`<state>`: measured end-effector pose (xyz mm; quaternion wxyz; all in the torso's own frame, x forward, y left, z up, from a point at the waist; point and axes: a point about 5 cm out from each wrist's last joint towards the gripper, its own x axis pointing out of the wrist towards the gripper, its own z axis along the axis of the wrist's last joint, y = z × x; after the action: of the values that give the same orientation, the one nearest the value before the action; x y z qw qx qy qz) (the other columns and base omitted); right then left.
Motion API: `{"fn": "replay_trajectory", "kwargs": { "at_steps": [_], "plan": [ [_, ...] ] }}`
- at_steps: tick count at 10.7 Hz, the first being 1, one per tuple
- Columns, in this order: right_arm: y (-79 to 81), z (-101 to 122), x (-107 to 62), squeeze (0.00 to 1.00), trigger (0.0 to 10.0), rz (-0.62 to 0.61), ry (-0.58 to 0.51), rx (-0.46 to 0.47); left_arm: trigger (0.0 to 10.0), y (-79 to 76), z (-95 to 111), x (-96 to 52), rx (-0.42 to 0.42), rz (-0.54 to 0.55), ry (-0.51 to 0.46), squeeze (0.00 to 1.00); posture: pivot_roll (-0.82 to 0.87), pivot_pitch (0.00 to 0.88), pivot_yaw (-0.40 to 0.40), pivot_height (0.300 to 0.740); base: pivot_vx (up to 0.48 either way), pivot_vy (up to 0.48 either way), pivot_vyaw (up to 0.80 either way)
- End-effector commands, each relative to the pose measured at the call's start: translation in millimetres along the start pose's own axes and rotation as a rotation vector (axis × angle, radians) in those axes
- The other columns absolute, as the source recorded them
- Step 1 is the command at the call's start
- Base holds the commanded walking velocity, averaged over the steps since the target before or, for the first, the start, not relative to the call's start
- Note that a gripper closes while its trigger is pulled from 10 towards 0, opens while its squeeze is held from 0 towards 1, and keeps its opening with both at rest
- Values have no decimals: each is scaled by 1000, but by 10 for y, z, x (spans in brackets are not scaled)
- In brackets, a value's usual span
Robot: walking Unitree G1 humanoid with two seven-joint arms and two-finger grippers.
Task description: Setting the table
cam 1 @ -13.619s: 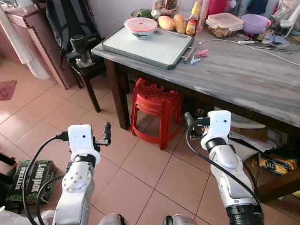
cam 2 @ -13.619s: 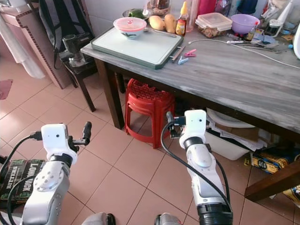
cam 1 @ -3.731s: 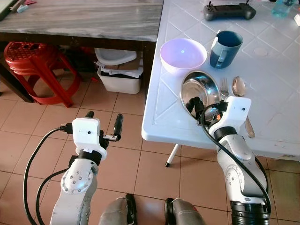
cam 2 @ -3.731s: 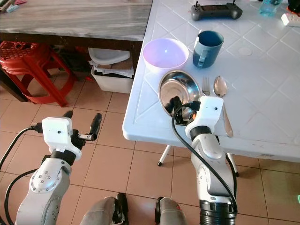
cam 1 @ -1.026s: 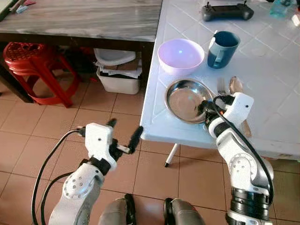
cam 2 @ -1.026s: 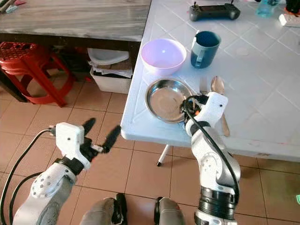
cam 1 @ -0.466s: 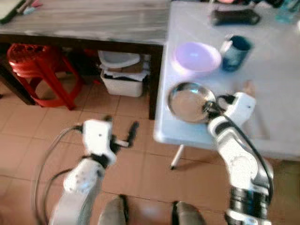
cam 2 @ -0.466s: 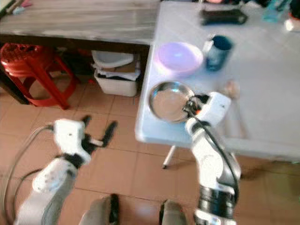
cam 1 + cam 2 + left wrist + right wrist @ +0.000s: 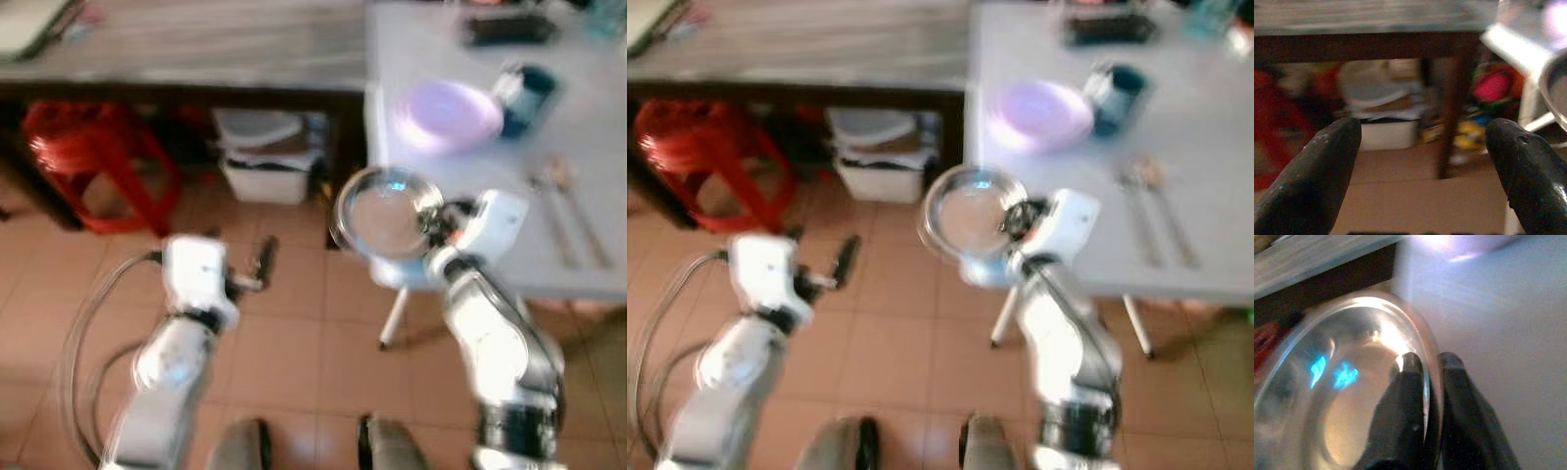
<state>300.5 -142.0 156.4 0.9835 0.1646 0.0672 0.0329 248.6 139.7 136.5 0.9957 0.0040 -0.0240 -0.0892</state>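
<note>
A round steel plate hangs tilted at the near left corner of the white table, partly out over the tiled floor. My right gripper is shut on its rim; in the right wrist view one finger lies inside the plate and the other outside. On the table stand a purple bowl and a blue mug, with a fork and spoon nearer me. My left gripper hangs open over the floor, its fingers wide apart and holding nothing.
A grey wooden table stands to the left of the white one, with a red stool and a white bin under it. A black controller lies at the white table's far side. All views are blurred.
The view has swung and blurred. My right gripper has carried the steel plate off the tabletop, leftward past the table's corner. The left gripper stays open.
</note>
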Motion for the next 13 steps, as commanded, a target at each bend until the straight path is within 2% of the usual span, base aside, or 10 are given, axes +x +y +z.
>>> {"fn": "replay_trajectory", "kwargs": {
  "at_steps": [1,3,5,8,10,13],
  "plan": [
    [-70,-114,-12,0,0,-25,45,-29,10000,-6,0,-6,8,20,-8,0,-31,221,47,740,262,401,0],
    [-6,62,-34,0,0,3,-95,-113,10000,-3,24,15,4,29,-29,0,-33,217,49,740,369,180,0],
    [22,154,-20,0,0,13,-162,-151,10000,12,66,69,2,33,-49,0,-33,218,49,740,454,0,0],
    [28,154,-28,0,0,17,-185,-174,10000,-16,28,51,-26,37,-38,0,-36,216,45,740,458,0,0],
    [70,237,-8,0,0,35,-232,-216,10000,-48,58,79,-20,27,-55,0,-37,215,46,740,458,0,0],
    [114,269,-13,0,0,65,-264,-257,10000,-19,40,98,-45,47,-39,0,-37,213,48,740,420,105,0]
  ]
}}
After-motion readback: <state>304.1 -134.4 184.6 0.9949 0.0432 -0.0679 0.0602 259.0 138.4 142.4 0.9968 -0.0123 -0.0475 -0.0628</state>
